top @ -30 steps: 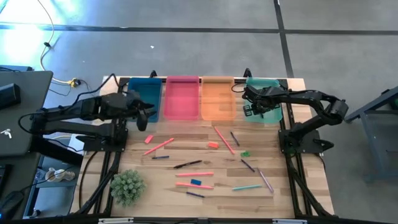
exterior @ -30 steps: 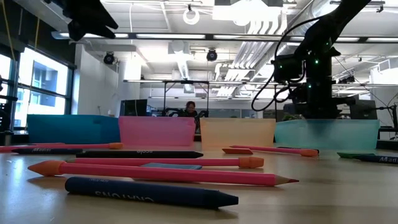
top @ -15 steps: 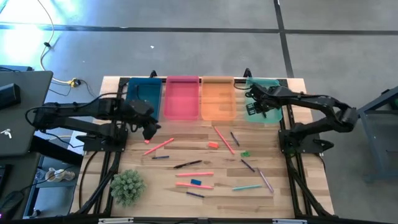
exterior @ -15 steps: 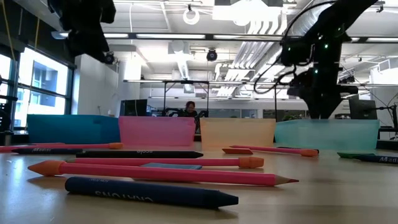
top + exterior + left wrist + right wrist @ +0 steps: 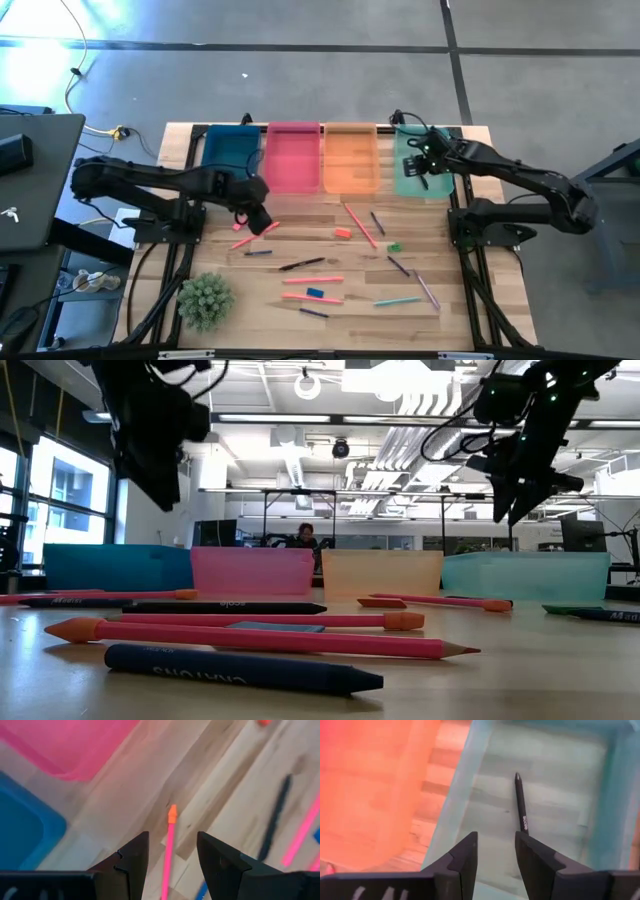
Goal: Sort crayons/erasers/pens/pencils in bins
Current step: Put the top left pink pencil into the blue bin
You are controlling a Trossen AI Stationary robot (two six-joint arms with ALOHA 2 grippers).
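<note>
Left claw (image 5: 170, 857) gapes empty over the pink pencil (image 5: 169, 855), its length running between the fingers; right claw (image 5: 495, 852), open, empty, hangs over the teal bin (image 5: 600, 795).

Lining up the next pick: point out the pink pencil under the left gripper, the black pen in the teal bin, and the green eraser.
pink pencil (image 5: 169, 845), left wrist view, on its shaft.
black pen (image 5: 520, 805), right wrist view, on its barrel.
green eraser (image 5: 394, 247), high view, on its top face.
</note>
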